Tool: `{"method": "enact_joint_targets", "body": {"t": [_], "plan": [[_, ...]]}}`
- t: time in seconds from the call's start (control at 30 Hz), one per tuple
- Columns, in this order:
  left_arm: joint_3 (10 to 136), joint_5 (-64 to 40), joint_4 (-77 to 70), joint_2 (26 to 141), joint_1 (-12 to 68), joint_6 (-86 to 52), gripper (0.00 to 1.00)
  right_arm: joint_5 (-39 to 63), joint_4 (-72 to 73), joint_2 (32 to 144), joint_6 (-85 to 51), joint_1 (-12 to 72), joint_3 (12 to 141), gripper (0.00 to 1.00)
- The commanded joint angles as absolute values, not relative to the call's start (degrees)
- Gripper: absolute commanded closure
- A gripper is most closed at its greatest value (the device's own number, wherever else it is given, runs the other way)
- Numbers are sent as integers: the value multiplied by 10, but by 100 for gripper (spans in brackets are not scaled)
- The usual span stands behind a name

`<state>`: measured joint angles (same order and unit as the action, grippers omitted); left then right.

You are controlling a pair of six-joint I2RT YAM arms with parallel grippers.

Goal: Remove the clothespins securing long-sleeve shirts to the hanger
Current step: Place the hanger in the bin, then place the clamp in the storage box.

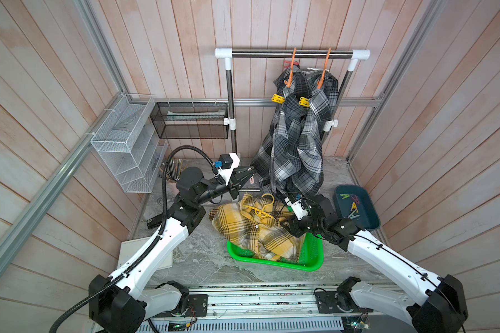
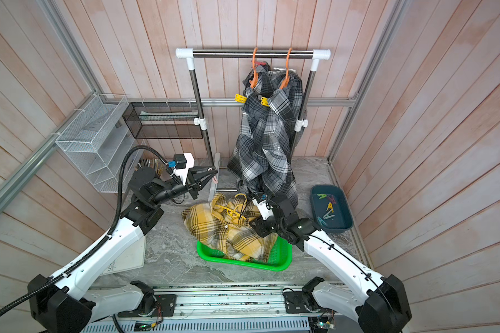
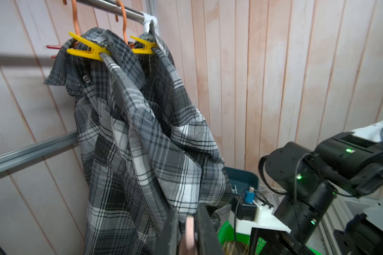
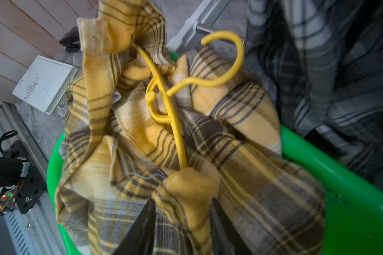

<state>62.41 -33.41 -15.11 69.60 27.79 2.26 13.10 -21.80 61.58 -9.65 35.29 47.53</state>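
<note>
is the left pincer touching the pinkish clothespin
Touching. The left wrist view shows the pinkish clothespin clamped in the left pincer, a dark finger pressed against each side.

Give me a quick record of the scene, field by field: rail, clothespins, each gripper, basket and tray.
Rail: two grey plaid shirts on orange hangers
Pinned: one yellow clothespin on each
Left gripper: shut on a pink clothespin
Right gripper: jaws around a fold of the yellow shirt, grip unclear
Green basket: yellow shirt with its yellow hanger
Blue tray: several loose clothespins
</note>
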Motion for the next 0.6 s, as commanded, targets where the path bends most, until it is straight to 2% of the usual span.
{"method": "enact_joint_targets", "body": {"t": [0.0, 0.23, 0.37, 0.57], "plan": [[619, -210, -115, 681, 299, 5, 100, 93, -222, 579, -103, 362, 530, 54], [606, -177, -119, 681, 329, -40, 100, 38, -126, 566, -104, 423, 582, 50], [613, -162, -108, 689, 339, -57, 100, 27, -8, 602, -109, 462, 575, 50], [610, -151, -100, 688, 341, -64, 100, 14, 72, 684, -99, 472, 600, 50]]}}
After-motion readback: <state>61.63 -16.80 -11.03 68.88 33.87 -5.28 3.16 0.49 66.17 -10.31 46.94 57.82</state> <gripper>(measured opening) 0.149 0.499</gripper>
